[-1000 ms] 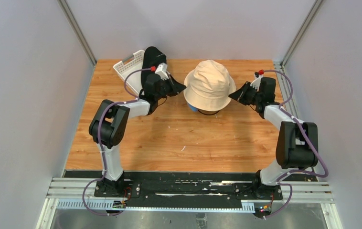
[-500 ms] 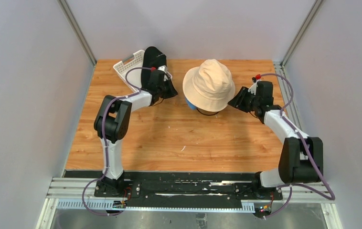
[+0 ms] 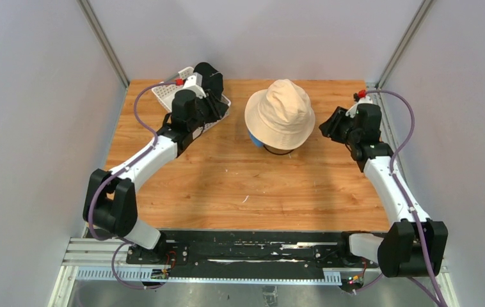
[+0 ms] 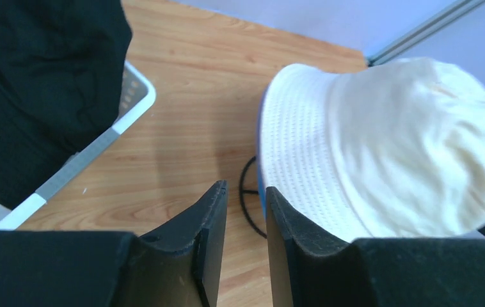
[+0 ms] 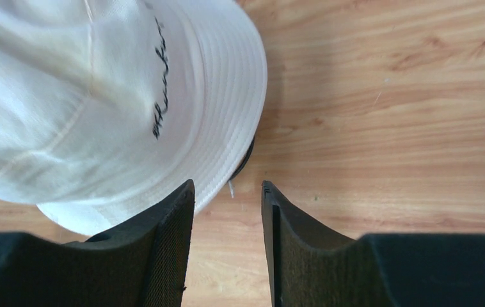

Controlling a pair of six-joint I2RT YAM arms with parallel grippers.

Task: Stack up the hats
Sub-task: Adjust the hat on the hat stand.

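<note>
Beige hat [image 3: 280, 114] — over blue hat [image 3: 253, 140]

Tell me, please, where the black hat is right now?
In the top view, the black hat rests in the white basket at the far-left corner of the table, left of the beige hat.

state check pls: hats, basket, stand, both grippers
beige hat: top of the stack, crown up, not held
blue hat: under the beige hat, only an edge shows
black hat: in the basket, not stacked
white basket: far left of the table, holds the black hat
wire stand: under the stack, mostly hidden
left gripper: open, empty
right gripper: open, empty, beside the beige hat
</note>
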